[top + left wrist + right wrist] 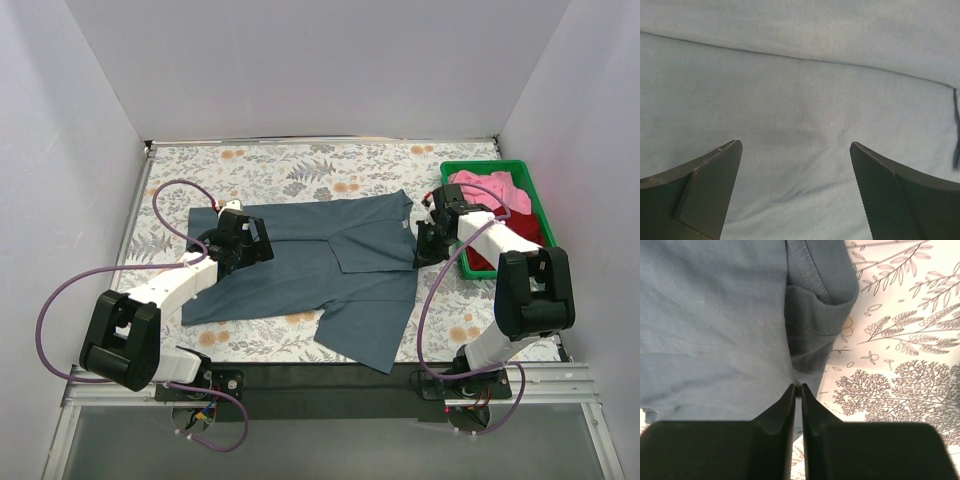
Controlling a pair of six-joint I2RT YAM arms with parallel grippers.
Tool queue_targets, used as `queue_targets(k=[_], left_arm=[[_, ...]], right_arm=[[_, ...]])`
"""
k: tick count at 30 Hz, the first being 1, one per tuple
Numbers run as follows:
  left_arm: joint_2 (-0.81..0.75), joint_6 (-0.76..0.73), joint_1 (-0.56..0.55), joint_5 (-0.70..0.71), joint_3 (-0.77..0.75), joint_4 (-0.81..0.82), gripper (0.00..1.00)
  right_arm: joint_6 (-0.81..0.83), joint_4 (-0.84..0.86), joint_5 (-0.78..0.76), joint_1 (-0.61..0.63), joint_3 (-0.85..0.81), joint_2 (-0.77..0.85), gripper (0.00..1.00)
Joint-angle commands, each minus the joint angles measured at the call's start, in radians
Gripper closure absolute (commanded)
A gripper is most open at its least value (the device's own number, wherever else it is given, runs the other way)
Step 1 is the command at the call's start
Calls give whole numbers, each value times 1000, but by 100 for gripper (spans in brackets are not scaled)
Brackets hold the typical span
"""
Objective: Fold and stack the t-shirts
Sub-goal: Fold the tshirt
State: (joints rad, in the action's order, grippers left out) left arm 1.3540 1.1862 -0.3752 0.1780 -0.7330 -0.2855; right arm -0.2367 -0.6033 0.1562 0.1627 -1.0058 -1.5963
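The spread t-shirt (330, 270) lies on the table (300, 170), left of the bin (485, 165).

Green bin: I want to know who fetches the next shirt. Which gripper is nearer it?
Right. The right gripper sits at the right edge of the blue-grey t-shirt, just beside the green bin; the left gripper is over its left side, far from the bin.

Plain white walls (320, 60) box us in at nine, twelve and three o'clock. The desk (300, 170) shows a floral print, grey leaves and orange blooms. Soft, even light, with a dark rail (330, 380) along six o'clock.
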Motion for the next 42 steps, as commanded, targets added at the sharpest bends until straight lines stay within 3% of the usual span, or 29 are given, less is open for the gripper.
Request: queue_targets(k=[1, 4, 9, 17, 25, 31, 34, 38, 42], left_arm=[[-3, 7, -1, 44, -29, -9, 17], [7, 30, 12, 84, -60, -39, 17], [85, 70, 145, 109, -195, -64, 18], [367, 107, 332, 152, -449, -53, 21], [611, 84, 374, 179, -629, -47, 28], [704, 82, 421, 195, -678, -46, 30], [734, 89, 427, 201, -672, -44, 30], [758, 102, 437, 195, -664, -44, 32], [784, 107, 440, 186, -671, -43, 32]], right_arm=[[19, -53, -14, -5, -34, -14, 85], [28, -43, -24, -5, -98, 1, 73], [4, 51, -27, -5, -281, -48, 54], [-127, 195, -40, -40, -562, -270, 53], [-188, 257, -14, -72, -720, -507, 54], [-196, 298, 37, -72, -787, -629, 57], [-194, 315, 52, -74, -800, -671, 67], [-187, 324, 69, -78, -809, -706, 89], [-156, 330, 57, -86, -810, -726, 99]])
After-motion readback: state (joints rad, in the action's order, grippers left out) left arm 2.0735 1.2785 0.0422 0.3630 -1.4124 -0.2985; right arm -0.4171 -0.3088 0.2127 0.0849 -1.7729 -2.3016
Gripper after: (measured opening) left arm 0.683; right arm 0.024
